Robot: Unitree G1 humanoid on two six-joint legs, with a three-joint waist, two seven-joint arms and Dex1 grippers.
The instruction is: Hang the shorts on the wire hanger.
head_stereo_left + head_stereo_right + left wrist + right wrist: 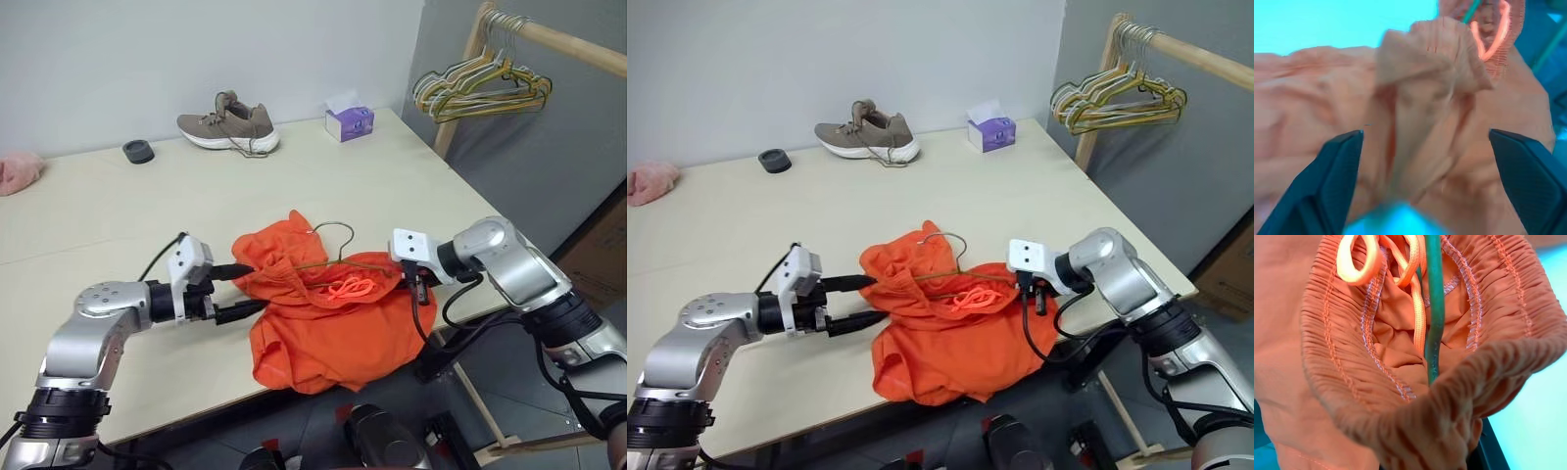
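1. From the head cameras we see, nearest to us, the bright orange thin-fabric shorts [323, 323] crumpled at the near edge of the pale wooden table [118, 215], their lower part hanging a little over that edge. Our left gripper [243, 290] points at the shorts' left side with its two black fingers spread wide, one tip at the cloth's edge and nothing held between them. Our right gripper [1036, 294] presses into the right end of the gathered waistband, its fingers closed on the fabric. The thin olive-gold wire hanger [331, 245] runs through the waistband, its hook [948, 242] sticking out above the cloth, beside the orange drawstring [350, 288].

2. Farther back on the table we see a grey-brown lace-up shoe [228, 124], a small dark round puck [138, 151], a purple tissue box [350, 121] and, at the far left edge, a pink fluffy cloth [18, 170]. Beyond the right corner a bunch of yellow, green and pale hangers [480, 90] hangs from a wooden rail [563, 41].

3. In the left wrist view our two dark fingers [1327, 181] stand far apart, with a raised fold of orange fabric between them but not pinched.

4. In the right wrist view the elastic waistband [1415, 416] is bunched right at our gripper, and the hanger's wire passes through the open waist next to the looped drawstring.
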